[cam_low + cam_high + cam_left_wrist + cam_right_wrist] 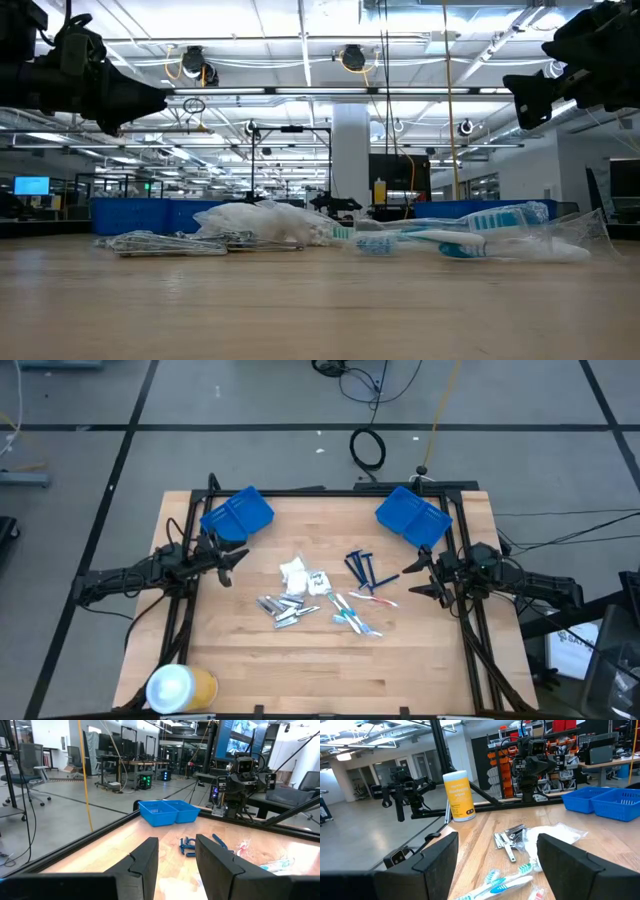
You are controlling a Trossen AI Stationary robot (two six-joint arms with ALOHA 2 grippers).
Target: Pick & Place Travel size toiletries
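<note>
The left arm lies low and nearly level along the left edge of the table [330, 660], reaching inward, its pincer — the left gripper [237, 561] — hanging above the wood and holding nothing. Its two dark fingers [145, 865] stand partly apart with a clear gap between them. Just behind this pincer, toward the far left corner, sits a blue bin [237, 515]; well back from it, at the near left corner, stands a yellow-and-white canister [180, 686].

Ahead of the left pincer, in the middle of the table, lie the toiletries, all loose on the wood. Nearest it are the white packets [296, 572] and, just nearer the front edge, the short silver nail clippers. Further on toward the right pincer are the toothbrushes [352, 612], in a loose fan, and beyond them the dark blue razors [362, 568], lying close together.

The right arm mirrors the left — stretched low along the right edge, pointing inward, its wrist above the table rail. The right gripper [420, 574] is spread wide and empty, hovering clear of the wood with the razors just in front of it, not touching. A second blue bin [412, 516] sits behind this pincer near the far right corner.
</note>
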